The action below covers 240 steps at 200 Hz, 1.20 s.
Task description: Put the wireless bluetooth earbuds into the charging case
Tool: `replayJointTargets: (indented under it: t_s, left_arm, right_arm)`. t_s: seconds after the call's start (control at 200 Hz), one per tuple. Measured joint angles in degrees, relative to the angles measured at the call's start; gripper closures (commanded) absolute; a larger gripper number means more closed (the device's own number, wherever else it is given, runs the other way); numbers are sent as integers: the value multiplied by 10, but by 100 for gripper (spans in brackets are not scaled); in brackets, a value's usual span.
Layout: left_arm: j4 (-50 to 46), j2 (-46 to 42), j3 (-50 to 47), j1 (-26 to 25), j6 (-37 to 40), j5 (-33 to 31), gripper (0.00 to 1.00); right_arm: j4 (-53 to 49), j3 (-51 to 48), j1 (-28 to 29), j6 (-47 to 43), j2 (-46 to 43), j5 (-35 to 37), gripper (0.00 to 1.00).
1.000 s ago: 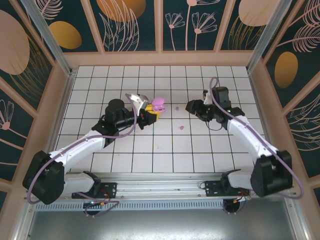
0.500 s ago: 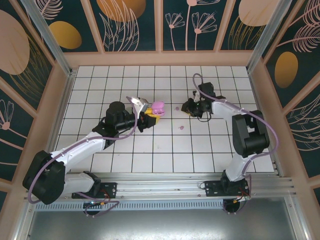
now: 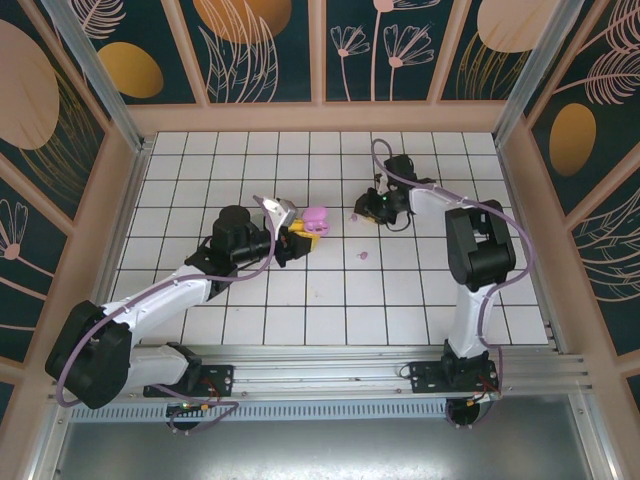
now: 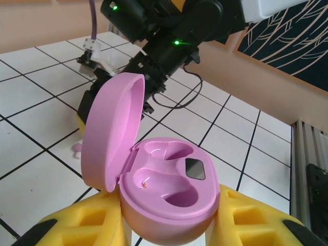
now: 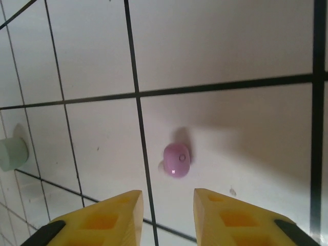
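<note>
The pink charging case (image 4: 169, 189) is held with its lid up, and both of its wells are bare. My left gripper (image 4: 169, 228) is shut on its base between yellow fingers; from above the case (image 3: 317, 216) sits at the tip of the left gripper (image 3: 300, 228). A purple-pink earbud (image 5: 177, 160) lies on the white tile just ahead of my right gripper (image 5: 168, 215), whose fingers stand apart with nothing between them. In the top view that earbud (image 3: 353, 216) lies by the right gripper (image 3: 364, 211). A second purple earbud (image 3: 363, 255) lies nearer the arms.
A pale mint object (image 5: 11, 154) lies at the left edge of the right wrist view, partly cut off. The right arm's black wrist (image 4: 169, 46) hangs close behind the case's raised lid. Wooden walls (image 3: 320, 118) enclose the tiled floor.
The right arm has swung left and folded back, bringing its gripper down by the purple earbud beside the case. The left gripper still holds the open case in about the same place.
</note>
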Motion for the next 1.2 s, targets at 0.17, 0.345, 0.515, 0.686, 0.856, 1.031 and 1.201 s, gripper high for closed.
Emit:
replayJointTargets:
  t_s: [0.17,0.345,0.515,0.686,0.856,1.031,1.201]
  left_arm:
    - [-1,0,0,0,0,-4,67]
    - [-1,0,0,0,5,-9,67]
    - [-1,0,-1,0,7,-13,67]
    - [-1,0,-4,0,9,-13,67]
    - [-5,-5,-10,0,9,-15,67]
    - [-6,-17,-17,0,10,-17,66]
    - [-7,-21,-19,0,11,-20,66]
  right_arm:
    - [-20,33,13,-9,30,21,68]
    - [-39,52,22,-15,47,45,71]
    - [-50,59,29,-23,56,62,72]
    - [-56,73,34,-24,66,69,72]
    - [-63,85,38,-25,74,74,75]
    - [-68,94,42,-28,78,75,79]
    - [-71,96,48,-28,78,75,82]
